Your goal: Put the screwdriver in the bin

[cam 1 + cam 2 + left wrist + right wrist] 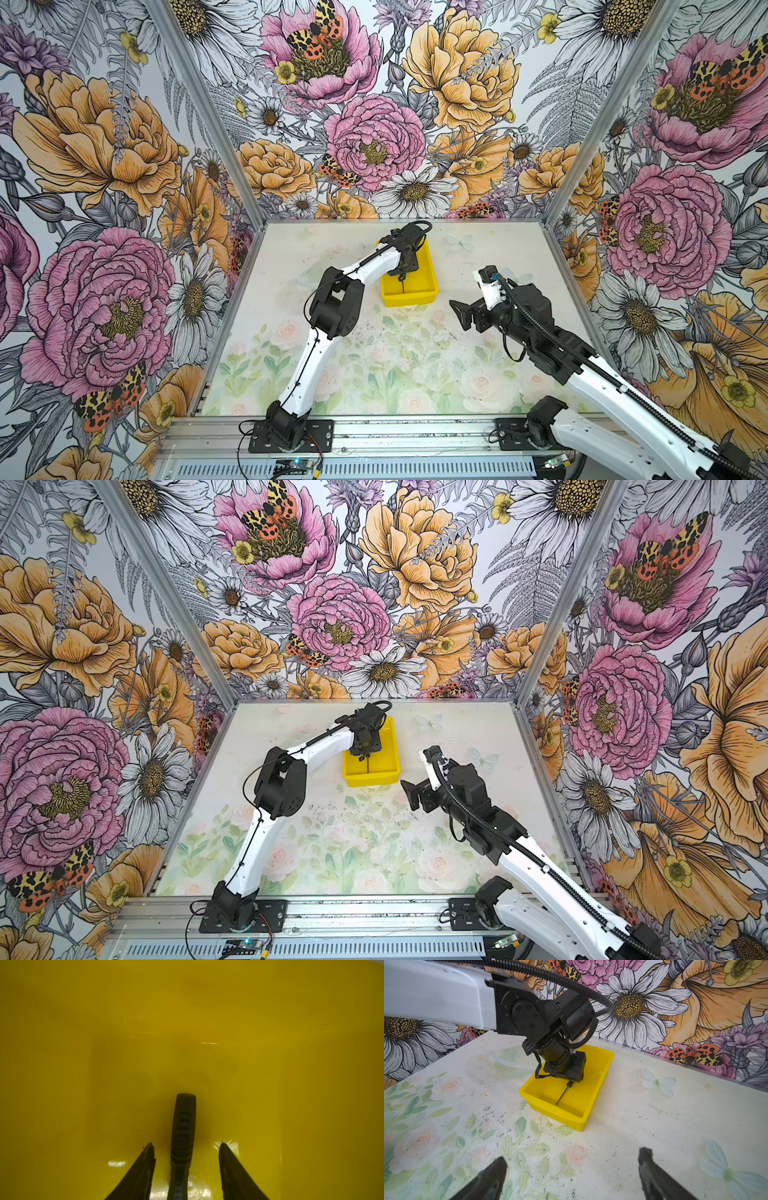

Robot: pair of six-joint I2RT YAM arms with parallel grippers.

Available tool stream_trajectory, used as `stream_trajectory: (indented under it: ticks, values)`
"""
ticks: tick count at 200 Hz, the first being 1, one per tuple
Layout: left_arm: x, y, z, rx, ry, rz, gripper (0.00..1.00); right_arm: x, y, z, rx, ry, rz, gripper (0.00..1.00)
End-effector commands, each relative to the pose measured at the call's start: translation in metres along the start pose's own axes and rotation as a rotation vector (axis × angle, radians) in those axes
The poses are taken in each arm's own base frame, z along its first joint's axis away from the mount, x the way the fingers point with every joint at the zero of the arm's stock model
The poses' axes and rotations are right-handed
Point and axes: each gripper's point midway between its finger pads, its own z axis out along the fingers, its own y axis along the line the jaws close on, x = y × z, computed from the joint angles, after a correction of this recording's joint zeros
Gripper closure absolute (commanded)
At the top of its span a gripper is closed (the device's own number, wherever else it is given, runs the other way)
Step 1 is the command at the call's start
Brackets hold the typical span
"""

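The yellow bin [409,298] [370,780] stands at the table's far middle. My left gripper [186,1143] reaches down inside it, over its glossy floor [187,1022]. Its jaws are open. The screwdriver's black handle [185,1122] lies between them with a gap on each side. The thin shaft [562,1096] [402,286] [367,768] points from under the gripper toward the bin's near wall [566,1120], its tip down on the bin floor. My right gripper [573,1155] [459,309] [409,793] hovers open over the table to the right of the bin, holding nothing.
Floral walls close the table on the left, back and right. The bin sits near the back wall. The left arm's elbow [332,305] rises over the table's left middle. The table top [633,1126] carries a faded flower print with dark specks.
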Motion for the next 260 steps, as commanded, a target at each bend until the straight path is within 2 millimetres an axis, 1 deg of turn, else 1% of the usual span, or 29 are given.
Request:
stream_trajectory:
  ticks: [1, 22, 52, 73, 102, 119, 125, 129, 130, 133, 149, 170, 181, 190, 216, 239, 260]
  values:
    - [-0.022, -0.01, -0.047, 0.028, -0.089, 0.013, 0.45, -0.011, -0.001, -0.005, 0.004, -0.035, -0.006, 0.01]
    - [-0.021, -0.01, -0.068, 0.033, -0.11, 0.028, 0.42, -0.008, -0.002, -0.004, 0.004, -0.029, -0.003, 0.01]
    - [-0.018, -0.006, -0.093, 0.038, -0.134, 0.038, 0.4, -0.008, -0.009, -0.004, 0.043, -0.028, 0.024, 0.0]
    - [-0.015, -0.002, -0.111, 0.05, -0.16, 0.035, 0.36, -0.01, -0.013, -0.005, 0.069, -0.035, 0.051, 0.0]
    - [-0.009, 0.01, -0.138, 0.07, -0.199, 0.022, 0.3, -0.008, -0.017, -0.009, 0.087, -0.044, 0.074, 0.01]
    - [-0.001, 0.02, -0.152, 0.074, -0.215, 0.019, 0.25, -0.005, -0.021, -0.01, 0.107, -0.044, 0.09, 0.0]
    - [0.001, 0.025, -0.157, 0.071, -0.221, 0.019, 0.23, -0.004, -0.022, -0.01, 0.113, -0.044, 0.091, 0.0]
    - [0.005, 0.028, -0.156, 0.063, -0.217, 0.025, 0.21, -0.004, -0.023, -0.01, 0.116, -0.045, 0.092, 0.0]
    - [0.003, 0.029, -0.163, 0.072, -0.229, 0.02, 0.21, -0.005, -0.023, -0.01, 0.117, -0.046, 0.093, 0.0]
    - [0.002, 0.03, -0.171, 0.079, -0.24, 0.018, 0.2, -0.004, -0.023, -0.011, 0.12, -0.045, 0.092, 0.01]
    - [0.01, 0.044, -0.182, 0.076, -0.256, 0.014, 0.11, -0.001, -0.031, -0.011, 0.165, -0.045, 0.093, 0.01]
    - [0.021, 0.066, -0.192, 0.068, -0.271, 0.0, 0.02, 0.004, -0.05, -0.013, 0.272, -0.04, 0.092, 0.01]
    - [0.025, 0.079, -0.196, 0.065, -0.275, -0.013, 0.01, 0.004, -0.06, -0.016, 0.329, -0.043, 0.094, 0.0]
    - [0.029, 0.09, -0.2, 0.059, -0.279, -0.02, 0.01, 0.004, -0.064, -0.017, 0.354, -0.044, 0.091, 0.0]
    - [0.033, 0.124, -0.206, 0.046, -0.302, -0.032, 0.01, 0.007, -0.083, -0.021, 0.462, -0.052, 0.083, 0.0]
    - [0.028, 0.157, -0.214, 0.028, -0.365, -0.045, 0.01, 0.014, -0.108, -0.029, 0.611, -0.073, 0.087, 0.01]
    - [0.02, 0.192, -0.221, -0.01, -0.415, -0.078, 0.01, 0.024, -0.126, -0.033, 0.694, -0.064, 0.093, 0.0]
